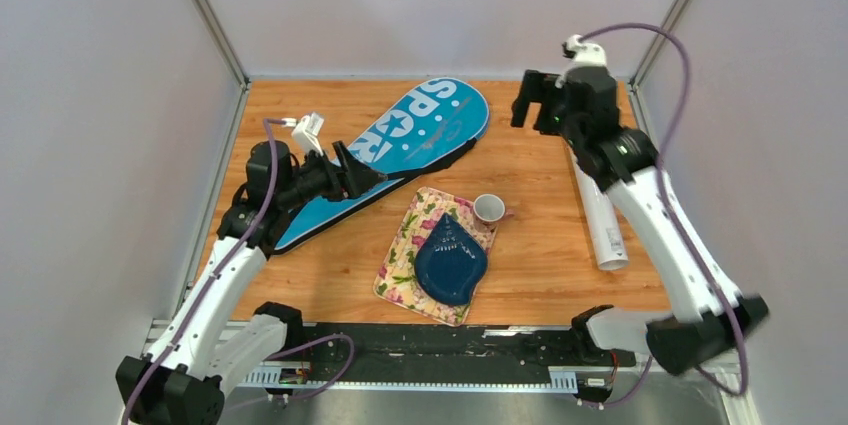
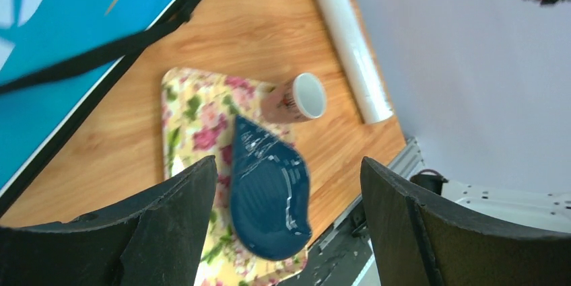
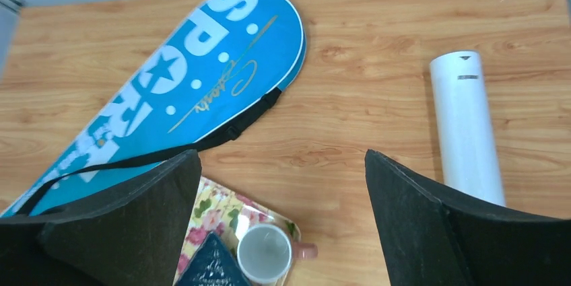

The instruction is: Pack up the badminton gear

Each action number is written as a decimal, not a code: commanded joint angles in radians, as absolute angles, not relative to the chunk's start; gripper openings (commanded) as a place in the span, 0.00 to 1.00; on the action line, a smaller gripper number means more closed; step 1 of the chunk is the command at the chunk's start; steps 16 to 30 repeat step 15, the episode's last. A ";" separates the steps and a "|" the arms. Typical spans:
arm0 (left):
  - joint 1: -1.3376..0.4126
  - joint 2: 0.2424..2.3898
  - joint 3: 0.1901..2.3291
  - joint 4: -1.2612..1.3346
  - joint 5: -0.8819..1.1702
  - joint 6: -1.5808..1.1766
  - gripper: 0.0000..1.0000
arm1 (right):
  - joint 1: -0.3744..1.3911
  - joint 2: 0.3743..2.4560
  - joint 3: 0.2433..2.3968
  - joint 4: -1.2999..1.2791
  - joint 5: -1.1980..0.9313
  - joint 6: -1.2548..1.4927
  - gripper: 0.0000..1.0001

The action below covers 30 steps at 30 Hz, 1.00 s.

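Note:
The long blue "SPORT" racket bag (image 1: 400,150) lies diagonally on the wooden table, also in the right wrist view (image 3: 175,91) and the left wrist view (image 2: 67,37). The long white tube (image 1: 600,220) lies at the right, seen in the right wrist view (image 3: 466,131) and the left wrist view (image 2: 347,37). My left gripper (image 1: 362,173) is open and empty over the bag's middle. My right gripper (image 1: 528,100) is open and empty, raised at the back right (image 3: 283,158). Rackets and shuttlecocks are out of view.
A dark blue plate (image 1: 450,260) lies on a floral cloth (image 1: 405,250) at centre front, with a small white cup (image 1: 488,208) at its far corner. Grey walls and frame posts close in the table; a black rail (image 1: 430,350) runs along the near edge.

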State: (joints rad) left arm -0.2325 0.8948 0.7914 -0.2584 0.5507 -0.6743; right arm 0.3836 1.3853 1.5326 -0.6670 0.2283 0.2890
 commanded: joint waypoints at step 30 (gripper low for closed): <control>-0.293 0.676 0.899 -0.028 0.502 -0.575 0.86 | 0.391 0.486 1.085 -0.413 0.215 0.302 1.00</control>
